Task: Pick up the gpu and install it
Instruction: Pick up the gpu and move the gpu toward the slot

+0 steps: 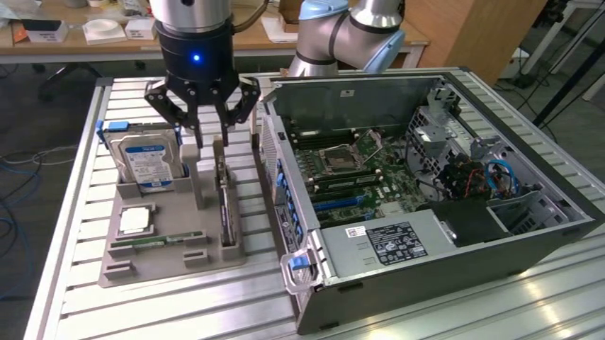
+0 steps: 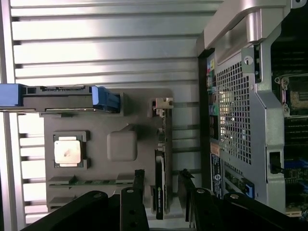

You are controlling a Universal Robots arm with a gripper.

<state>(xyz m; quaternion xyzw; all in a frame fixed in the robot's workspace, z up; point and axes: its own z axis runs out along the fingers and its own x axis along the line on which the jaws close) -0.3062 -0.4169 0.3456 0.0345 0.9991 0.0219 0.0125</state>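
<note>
The black gripper (image 1: 210, 129), its angular fingers part open, hangs just over the gpu (image 1: 225, 205), a thin dark card standing on edge in a matte grey moulded holder (image 1: 156, 265).

Hardly any readable text or numbers anywhere.

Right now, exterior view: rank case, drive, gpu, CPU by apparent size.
1. case
2. drive
3. gpu, edge-on: longer than the drive but thin, so 2 and 3 are a close call
4. CPU
</note>
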